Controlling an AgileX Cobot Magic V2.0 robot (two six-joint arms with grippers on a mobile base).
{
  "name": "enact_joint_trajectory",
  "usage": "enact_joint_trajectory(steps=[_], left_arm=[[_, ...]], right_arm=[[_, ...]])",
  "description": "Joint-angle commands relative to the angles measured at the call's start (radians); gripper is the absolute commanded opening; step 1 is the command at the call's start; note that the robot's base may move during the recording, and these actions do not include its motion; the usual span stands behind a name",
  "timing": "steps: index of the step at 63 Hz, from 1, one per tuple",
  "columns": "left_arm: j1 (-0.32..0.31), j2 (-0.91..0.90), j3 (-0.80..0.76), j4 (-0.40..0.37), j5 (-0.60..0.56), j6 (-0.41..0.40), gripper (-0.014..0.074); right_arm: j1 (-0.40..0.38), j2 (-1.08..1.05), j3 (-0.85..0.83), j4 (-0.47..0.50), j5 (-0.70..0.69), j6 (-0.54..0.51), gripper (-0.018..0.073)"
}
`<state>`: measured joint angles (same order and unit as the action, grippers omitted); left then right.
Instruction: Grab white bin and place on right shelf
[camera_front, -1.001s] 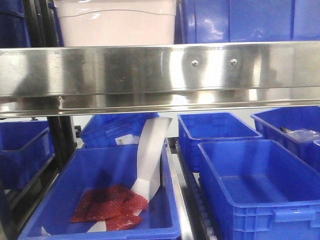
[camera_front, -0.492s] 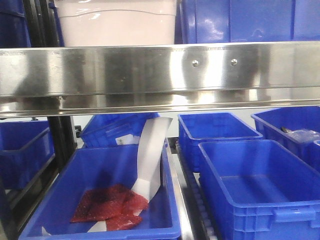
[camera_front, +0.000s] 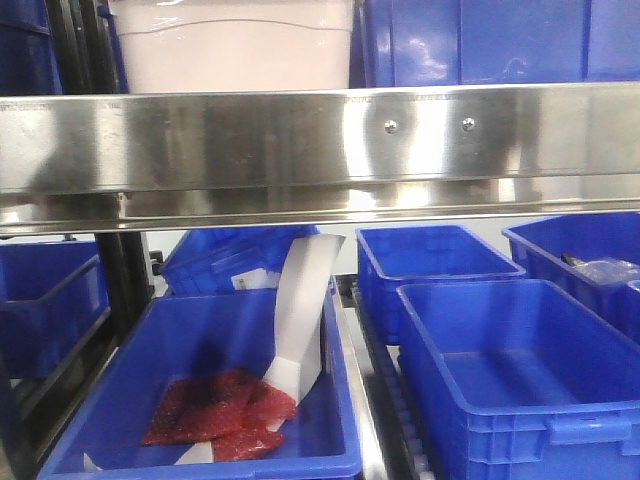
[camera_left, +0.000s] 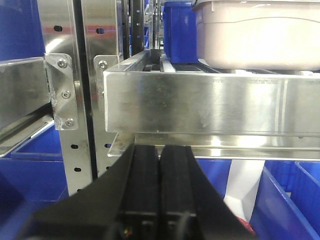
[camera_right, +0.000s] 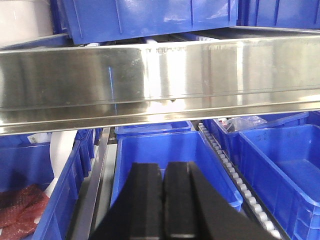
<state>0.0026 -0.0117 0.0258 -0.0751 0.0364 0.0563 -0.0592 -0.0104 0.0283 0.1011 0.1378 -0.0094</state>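
- Here, the white bin (camera_front: 230, 45) sits on the right shelf (camera_front: 320, 150), at the left of the front view, directly above the broad steel rail.
- A blue crate (camera_front: 500, 40) stands just beside the white bin on the same shelf, to its right.
- The rail carries two screws (camera_front: 390, 126) right of centre.
- Left wrist view: the left tool (camera_left: 161, 185), fingers pressed together with nothing between them, sits below the rail; the white bin (camera_left: 260, 35) appears above it at upper right.
- Right wrist view: the right tool (camera_right: 163, 200), likewise pressed together and empty, sits below the rail.
- Below the shelf, an open crate (camera_front: 200, 400) holds red packets (camera_front: 220, 415) and a white strip (camera_front: 300, 310) leaning against its right wall.
- Further empty crates (camera_front: 510, 370) lie to the right.
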Motion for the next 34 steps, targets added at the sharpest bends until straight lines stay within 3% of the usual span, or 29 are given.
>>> enact_joint_trajectory(steps=[1,34], left_arm=[[-0.006,-0.009,0.024,-0.001,-0.092,-0.010,-0.0118],[-0.006,-0.009,0.024,-0.001,-0.092,-0.010,-0.0118]], right_arm=[[-0.004,-0.008,-0.004,0.002,-0.095,0.000,0.0076],[-0.004,-0.008,-0.004,0.002,-0.095,0.000,0.0076]])
